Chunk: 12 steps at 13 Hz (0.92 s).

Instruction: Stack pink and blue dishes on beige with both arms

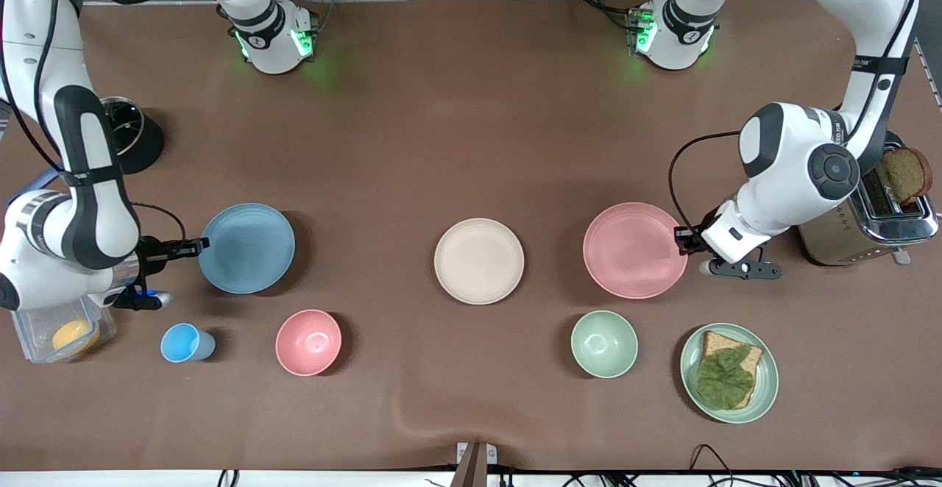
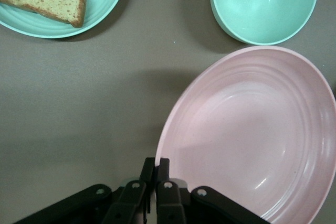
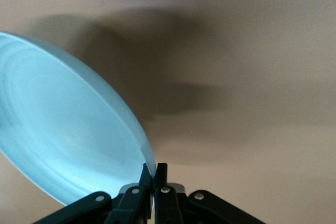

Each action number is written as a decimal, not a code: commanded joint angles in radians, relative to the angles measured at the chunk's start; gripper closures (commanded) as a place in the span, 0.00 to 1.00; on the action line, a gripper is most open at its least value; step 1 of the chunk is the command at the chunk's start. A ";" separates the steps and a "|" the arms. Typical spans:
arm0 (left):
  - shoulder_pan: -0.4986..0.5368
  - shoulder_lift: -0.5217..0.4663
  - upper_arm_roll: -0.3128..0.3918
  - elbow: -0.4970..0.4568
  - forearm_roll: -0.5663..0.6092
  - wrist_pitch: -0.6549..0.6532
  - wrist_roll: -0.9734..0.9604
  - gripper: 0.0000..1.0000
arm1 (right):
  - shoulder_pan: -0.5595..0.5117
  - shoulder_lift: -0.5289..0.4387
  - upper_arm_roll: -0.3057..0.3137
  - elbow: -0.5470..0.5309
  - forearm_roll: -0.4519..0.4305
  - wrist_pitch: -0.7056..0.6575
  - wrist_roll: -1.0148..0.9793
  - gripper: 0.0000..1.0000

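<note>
Bench: brown matte covering (image 1: 456, 126), both arm bases along the edge farthest from the front camera.
Left arm: reaches down at its own end of the bench, beside the toaster (image 1: 868, 222).
Right arm: reaches down at its own end, above a clear container (image 1: 62, 332) with a yellow item inside.
Pink plate (image 1: 633, 250): raised and tilted, over the bench between the beige plate and the toaster; shadow falls beneath it.
Blue plate (image 1: 246, 248): raised and tilted, over the bench toward the right arm's end; shadow on the bench below.
Beige plate (image 1: 479, 260): flat on the bench, mid-bench, between the two lifted plates, apart from both.
Green plate (image 1: 728, 373): holds bread and a leaf; nearer the front camera than the pink plate.
Green bowl (image 1: 604, 343): beside the green plate.
Pink bowl (image 1: 308, 342): nearer the camera than the blue plate.
Blue cup (image 1: 184, 343): beside the pink bowl.
Left end effector (image 2: 155, 165): fingers pinched tight on the pink plate's rim.
Right end effector (image 3: 152, 170): fingers pinched tight on the blue plate's rim.
</note>
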 commanded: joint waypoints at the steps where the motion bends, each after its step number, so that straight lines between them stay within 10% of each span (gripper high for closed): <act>1: 0.001 0.009 -0.004 0.014 -0.024 -0.003 -0.003 1.00 | -0.019 -0.010 0.015 0.011 0.054 -0.045 -0.001 1.00; 12: 0.023 0.023 0.002 0.024 -0.007 -0.005 0.017 1.00 | -0.018 -0.010 0.015 0.013 0.111 -0.079 0.031 1.00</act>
